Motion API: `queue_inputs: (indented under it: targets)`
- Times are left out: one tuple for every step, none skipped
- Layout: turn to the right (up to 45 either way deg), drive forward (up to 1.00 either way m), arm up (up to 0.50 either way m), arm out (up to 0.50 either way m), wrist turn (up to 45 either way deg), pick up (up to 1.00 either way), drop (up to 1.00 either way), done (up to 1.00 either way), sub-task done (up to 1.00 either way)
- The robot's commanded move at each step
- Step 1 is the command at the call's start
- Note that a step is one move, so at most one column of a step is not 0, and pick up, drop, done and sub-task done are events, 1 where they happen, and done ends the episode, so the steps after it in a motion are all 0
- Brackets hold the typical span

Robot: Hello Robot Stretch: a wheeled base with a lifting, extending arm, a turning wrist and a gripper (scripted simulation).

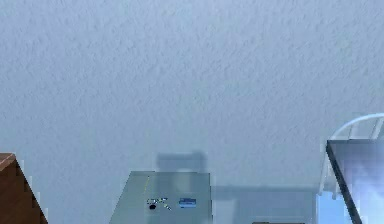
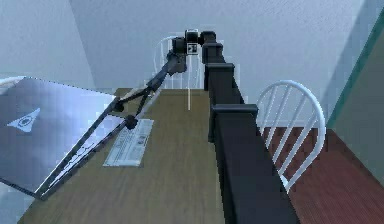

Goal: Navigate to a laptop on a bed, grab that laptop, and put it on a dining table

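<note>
Forward: dark-edged laptop (image 1: 358, 182) corner at lower right, with a white spindle-back chair (image 1: 350, 130) behind it. A grey box (image 1: 165, 200) with a black dot sits left of the laptop.

Arm side: the table top is brown wood grain. The laptop (image 2: 45, 130) is grey and partly open at the table's left edge, long edge running along that side. The lid mark faces up and is a white triangle with a circle in it. The gripper (image 2: 123, 112) is near the laptop's right edge; it grips the laptop. A pale sheet (image 2: 130, 148) lies on the table just right of the laptop.
</note>
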Motion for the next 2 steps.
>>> queue_inputs:
  targets:
    - [0.0, 0.0, 0.0, 0.0, 45.0, 0.0, 0.0, 0.0, 0.0]
    - [0.0, 0.0, 0.0, 0.0, 45.0, 0.0, 0.0, 0.0, 0.0]
